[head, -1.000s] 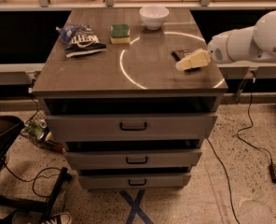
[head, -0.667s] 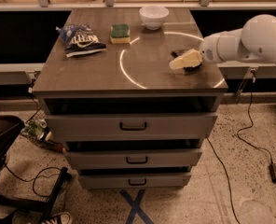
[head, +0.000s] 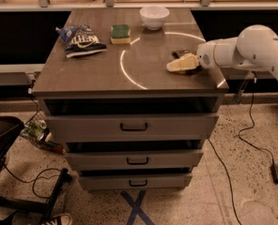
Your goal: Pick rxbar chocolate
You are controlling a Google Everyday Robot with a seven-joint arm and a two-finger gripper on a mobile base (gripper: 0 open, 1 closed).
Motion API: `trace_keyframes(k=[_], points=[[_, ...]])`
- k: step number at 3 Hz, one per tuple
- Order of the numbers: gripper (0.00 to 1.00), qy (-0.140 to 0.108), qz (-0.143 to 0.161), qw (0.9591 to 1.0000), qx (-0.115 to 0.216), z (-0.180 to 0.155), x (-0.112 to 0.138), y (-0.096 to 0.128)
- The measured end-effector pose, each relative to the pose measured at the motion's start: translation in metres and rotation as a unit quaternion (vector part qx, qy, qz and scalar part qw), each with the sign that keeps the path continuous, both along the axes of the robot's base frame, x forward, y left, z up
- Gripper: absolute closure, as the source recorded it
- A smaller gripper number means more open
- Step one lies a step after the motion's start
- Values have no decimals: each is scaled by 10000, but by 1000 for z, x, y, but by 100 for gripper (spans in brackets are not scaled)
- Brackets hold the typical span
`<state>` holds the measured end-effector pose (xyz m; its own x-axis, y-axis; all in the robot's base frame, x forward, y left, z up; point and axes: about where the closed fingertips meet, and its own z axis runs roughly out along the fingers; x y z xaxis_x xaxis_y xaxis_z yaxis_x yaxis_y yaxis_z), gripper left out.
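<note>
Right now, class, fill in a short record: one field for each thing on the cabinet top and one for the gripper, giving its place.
rxbar chocolate: right side of the cabinet top, just behind the gripper
gripper: low over the right side, pointing left
chip bag: back left
sponge: back, right of the chip bag
white bowl: back edge, right of the sponge

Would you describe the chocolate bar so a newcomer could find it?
On the cabinet top, look right, where the gripper is. The chocolate bar is the small dark packet just behind it, far smaller than the chip bag.
</note>
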<state>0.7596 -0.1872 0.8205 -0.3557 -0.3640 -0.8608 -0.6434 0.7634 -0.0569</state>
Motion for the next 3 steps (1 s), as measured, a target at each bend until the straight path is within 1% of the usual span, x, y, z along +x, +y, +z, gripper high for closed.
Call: trace_keyframes(k=[1, 3], points=[[41, 53, 13, 10000, 77, -3, -1, 1], [87, 54, 14, 10000, 77, 8, -1, 1]])
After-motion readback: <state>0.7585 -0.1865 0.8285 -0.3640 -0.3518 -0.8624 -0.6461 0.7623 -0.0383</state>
